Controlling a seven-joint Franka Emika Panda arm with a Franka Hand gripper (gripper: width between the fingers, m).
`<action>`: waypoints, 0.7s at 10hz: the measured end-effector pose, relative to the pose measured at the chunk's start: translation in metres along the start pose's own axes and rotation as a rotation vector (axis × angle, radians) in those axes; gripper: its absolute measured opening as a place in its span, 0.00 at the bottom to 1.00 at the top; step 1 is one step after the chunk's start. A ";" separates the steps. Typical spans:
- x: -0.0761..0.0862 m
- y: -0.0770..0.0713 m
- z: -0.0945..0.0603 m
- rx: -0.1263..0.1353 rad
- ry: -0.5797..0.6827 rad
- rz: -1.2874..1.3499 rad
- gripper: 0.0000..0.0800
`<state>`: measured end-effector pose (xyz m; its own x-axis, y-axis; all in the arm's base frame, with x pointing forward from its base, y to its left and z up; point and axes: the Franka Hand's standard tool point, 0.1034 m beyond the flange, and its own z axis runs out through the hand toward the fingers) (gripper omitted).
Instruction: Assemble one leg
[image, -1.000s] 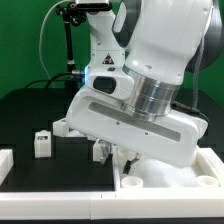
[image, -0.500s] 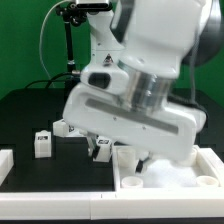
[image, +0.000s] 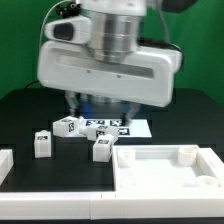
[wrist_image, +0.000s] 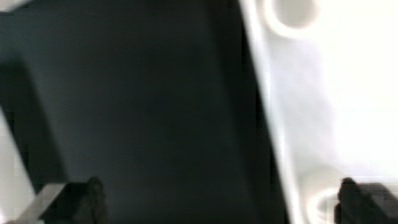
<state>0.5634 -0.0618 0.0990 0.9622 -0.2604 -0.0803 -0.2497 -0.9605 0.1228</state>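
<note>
Four legs, small white blocks with tags, lie on the black table in the exterior view: one at the left (image: 42, 143), two further back (image: 68, 126), one (image: 102, 148) just off the large white panel's (image: 150, 178) left corner. My gripper (image: 100, 106) hangs above the front of the table, by the white panel's left edge, with its fingers showing below the wide hand. In the wrist view the gripper (wrist_image: 217, 203) is open and empty; one fingertip (wrist_image: 71, 200) is over the dark table and the other over the white panel (wrist_image: 338, 110), whose round socket (wrist_image: 294, 14) shows.
The marker board (image: 112, 126) lies behind the legs. A white part (image: 5, 163) sits at the exterior view's left edge. The panel has round corner sockets (image: 188, 154) and fills the exterior view's lower right.
The arm has risen and moved from the panel's left corner toward the exterior view's left. The leg by that corner now shows fully.
</note>
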 end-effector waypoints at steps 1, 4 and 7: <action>0.000 -0.002 0.001 -0.002 0.000 -0.004 0.81; 0.000 -0.001 0.003 0.004 0.020 -0.006 0.81; -0.046 -0.013 0.023 0.026 0.095 -0.037 0.81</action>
<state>0.5199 -0.0395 0.0783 0.9764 -0.2157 0.0102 -0.2156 -0.9717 0.0960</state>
